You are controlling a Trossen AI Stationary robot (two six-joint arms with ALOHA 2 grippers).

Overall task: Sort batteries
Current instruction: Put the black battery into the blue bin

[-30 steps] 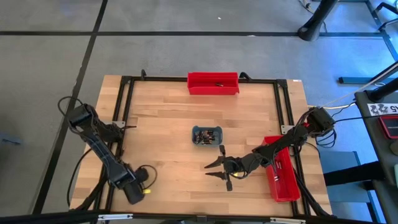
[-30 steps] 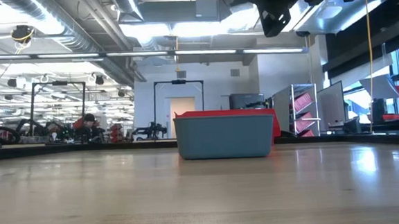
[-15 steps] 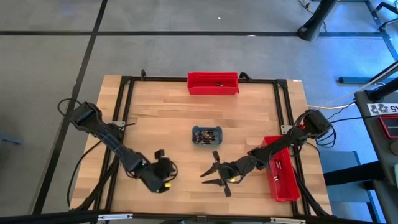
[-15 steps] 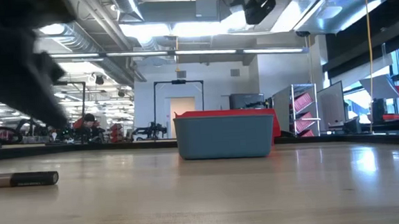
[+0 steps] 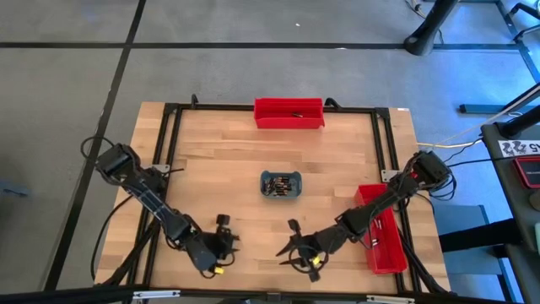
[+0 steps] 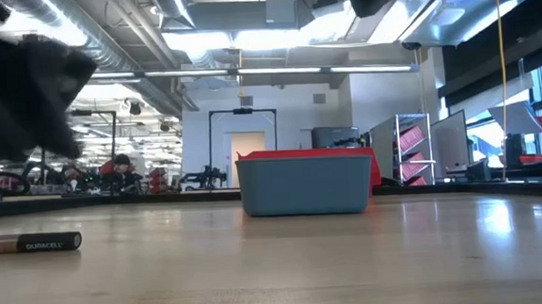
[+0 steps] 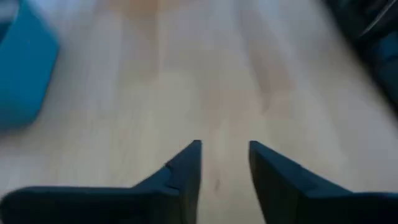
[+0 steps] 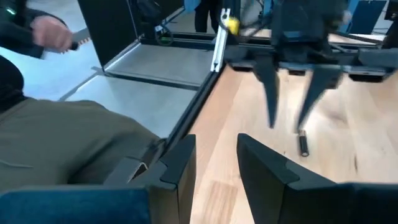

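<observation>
Smooth pale wooden table (image 5: 228, 160)

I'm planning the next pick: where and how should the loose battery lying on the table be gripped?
Grip the battery across the middle of its barrel, coming straight down from above. It lies flat on its side on the bare table, so its round flanks are free for a finger each. The left gripper hangs open just above it.

High view straight down over whole bench (image 5: 228, 169); low view level at benchtop; both share blue tray (image 6: 305, 182).
</observation>
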